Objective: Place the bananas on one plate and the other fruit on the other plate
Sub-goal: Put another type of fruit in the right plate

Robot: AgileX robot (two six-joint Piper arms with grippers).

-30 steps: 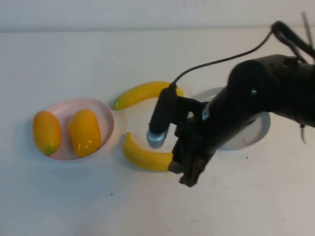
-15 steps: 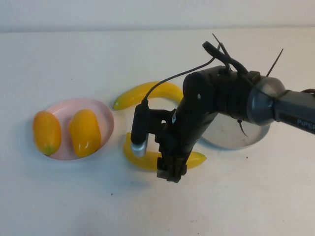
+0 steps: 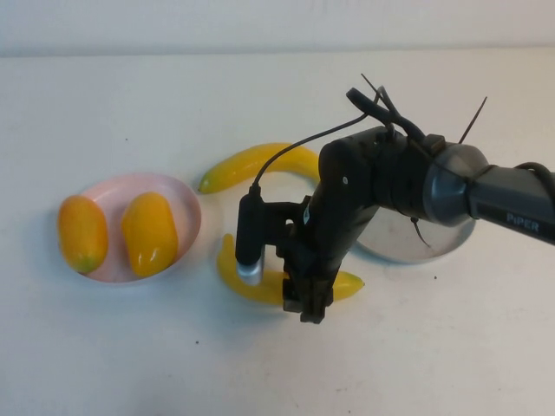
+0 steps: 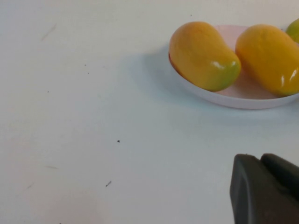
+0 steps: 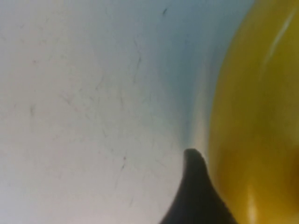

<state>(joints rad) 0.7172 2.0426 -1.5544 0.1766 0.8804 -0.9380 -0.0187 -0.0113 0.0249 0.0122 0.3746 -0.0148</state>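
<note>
The near banana (image 3: 257,283) lies on the table between the two plates, and it fills one side of the right wrist view (image 5: 257,116). My right gripper (image 3: 308,295) is down over its middle, open, with one fingertip (image 5: 195,182) against its side. The far banana (image 3: 251,165) lies behind it. Two mango-like fruits (image 3: 82,232) (image 3: 149,232) rest on the pink plate (image 3: 186,208). The grey plate (image 3: 425,247) is mostly hidden by the right arm. My left gripper (image 4: 260,158) is shut and empty, hovering near the pink plate (image 4: 233,100).
The right arm and its cable (image 3: 303,143) stretch across the far banana's right end and the grey plate. Bare white table lies in front and to the left of the pink plate.
My right arm swung left and came down over the near banana's middle, uncovering the banana's right end. Nothing else moved.
</note>
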